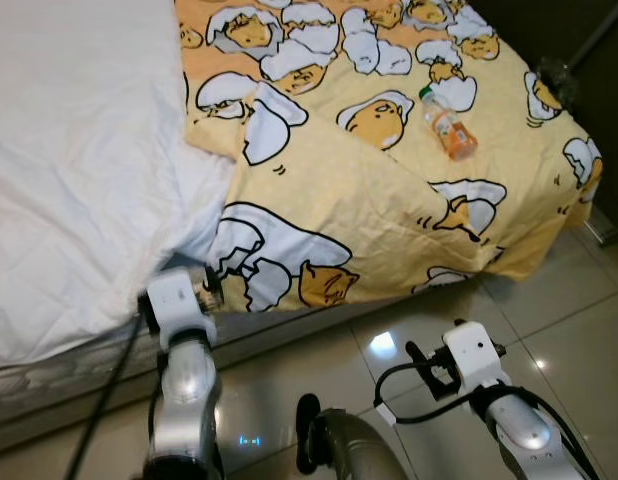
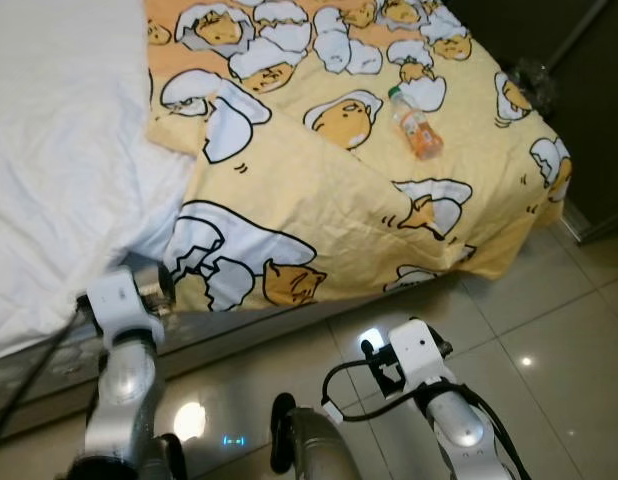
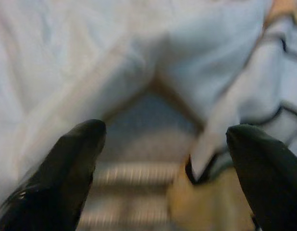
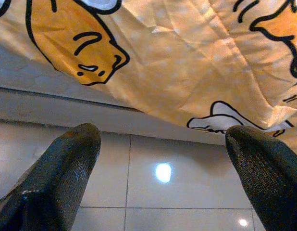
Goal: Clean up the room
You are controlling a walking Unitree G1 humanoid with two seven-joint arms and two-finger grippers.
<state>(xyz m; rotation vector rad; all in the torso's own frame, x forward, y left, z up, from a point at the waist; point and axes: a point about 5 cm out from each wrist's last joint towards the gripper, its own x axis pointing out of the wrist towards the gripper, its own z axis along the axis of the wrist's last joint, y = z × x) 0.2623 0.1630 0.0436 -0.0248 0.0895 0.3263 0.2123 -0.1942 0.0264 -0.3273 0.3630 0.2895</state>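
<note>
A clear plastic bottle (image 1: 448, 125) with an orange label and green cap lies on its side on the yellow cartoon-print blanket (image 1: 359, 200), far across the bed. A white duvet (image 1: 79, 170) covers the bed's left part and overlaps the blanket's edge. My left arm (image 1: 179, 310) reaches to the bed's near edge; its gripper (image 3: 165, 139) is open, pointing at the fold where the duvet meets the blanket above the mattress side. My right arm (image 1: 474, 355) is low over the floor; its gripper (image 4: 163, 139) is open, facing the hanging blanket hem, with nothing between the fingers.
Glossy beige floor tiles (image 1: 549, 290) run along the bed's near side and right end. Dark furniture (image 1: 549, 30) stands past the bed's far right corner. The mattress side (image 1: 49, 375) shows under the duvet. A black cable (image 1: 104, 400) hangs by my left arm.
</note>
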